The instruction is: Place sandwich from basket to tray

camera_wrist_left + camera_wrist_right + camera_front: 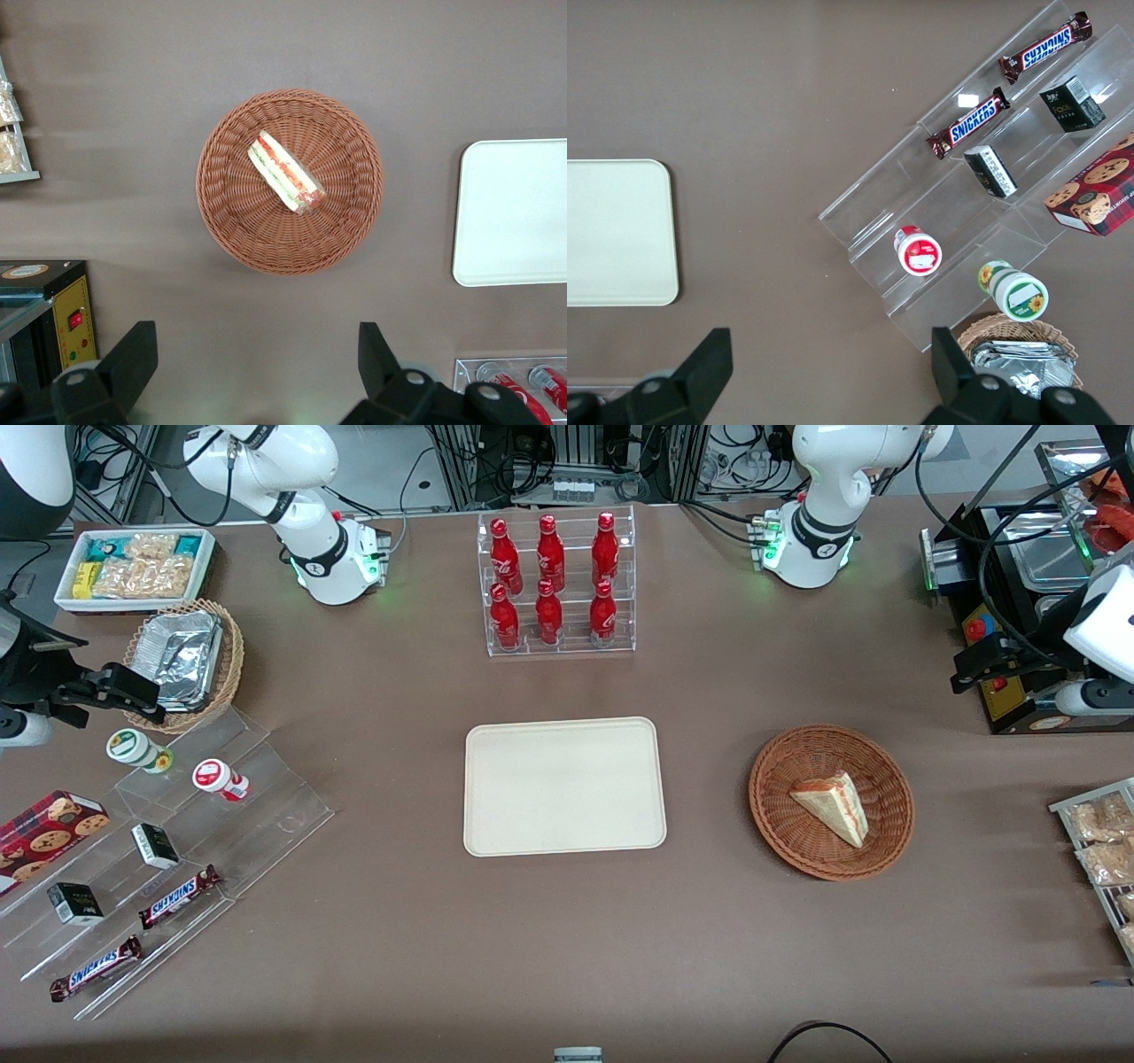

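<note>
The sandwich (pixel 833 806), a pale bread wedge with a red and green filling stripe, lies in the round reddish-brown wicker basket (pixel 769 779). The cream tray (pixel 564 786) sits flat and bare at the table's middle, beside the basket toward the parked arm's end. My left gripper (pixel 970 673) hangs high above the table, off the basket toward the working arm's end and farther from the front camera. In the left wrist view the gripper (pixel 254 354) is open and empty, well apart from the sandwich (pixel 285 173), the basket (pixel 221 204) and the tray (pixel 514 212).
A clear rack of red bottles (pixel 556 584) stands farther back than the tray. A black machine (pixel 1019 602) and a wire rack of snack packets (pixel 1099 841) flank the basket at the working arm's end. Acrylic steps with snacks (pixel 177 850) lie at the parked arm's end.
</note>
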